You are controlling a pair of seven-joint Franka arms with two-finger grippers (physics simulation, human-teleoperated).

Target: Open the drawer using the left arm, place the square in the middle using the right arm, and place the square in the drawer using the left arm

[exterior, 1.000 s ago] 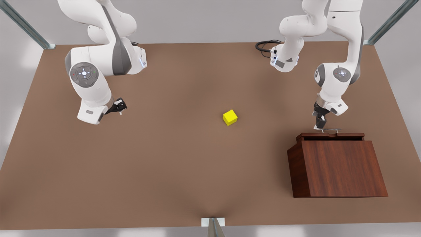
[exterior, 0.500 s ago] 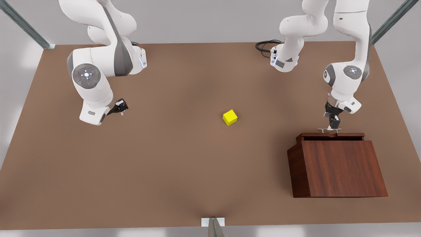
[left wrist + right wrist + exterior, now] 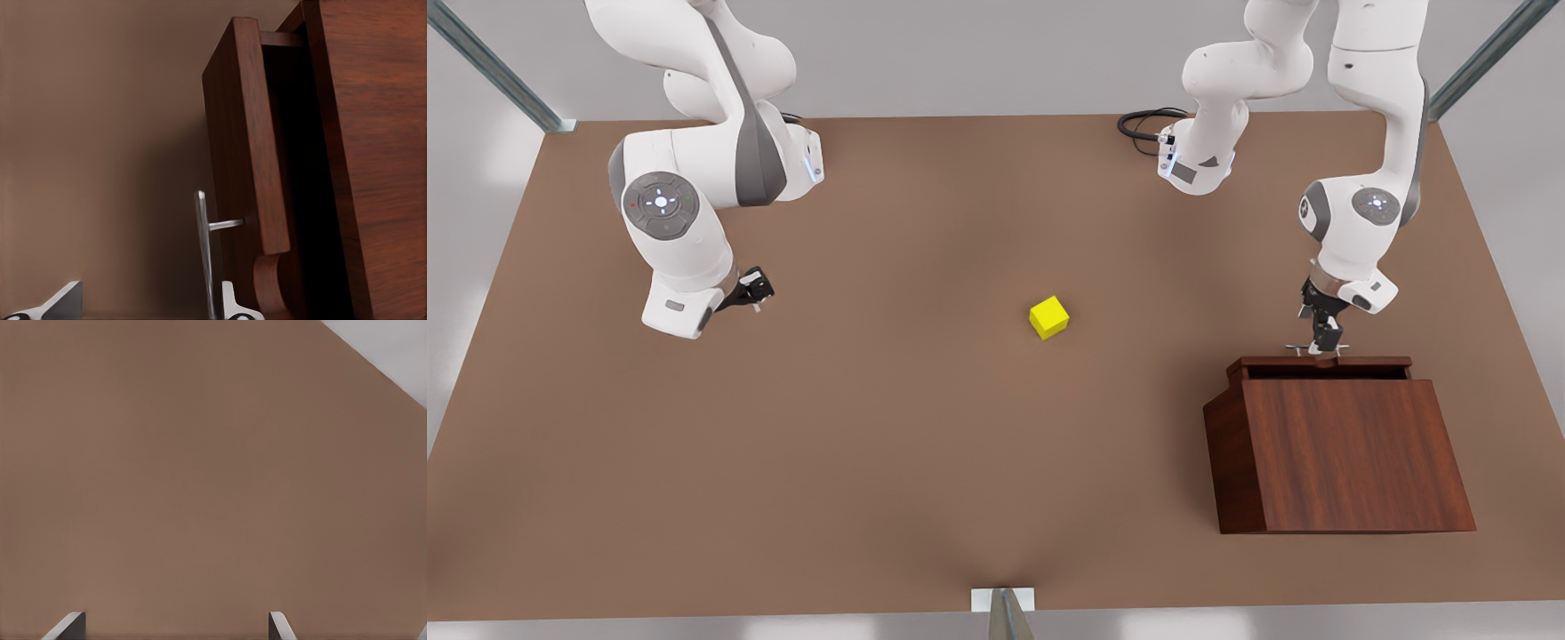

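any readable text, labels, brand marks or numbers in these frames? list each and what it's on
None readable: no words, brand names or numbers.
Round joint cover on the right arm: small white, red and green marks, not lettering.
Round joint cover on the left arm: pale light marks, no characters.
Grey patches on the arm base: too small to tell.
Cabinet, drawer, yellow square, table: bare.

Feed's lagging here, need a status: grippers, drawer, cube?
Left gripper open around the drawer handle. Drawer slightly ajar. Right gripper open, waiting over bare table. Yellow cube on the tabletop mid-table, nothing blocking it.
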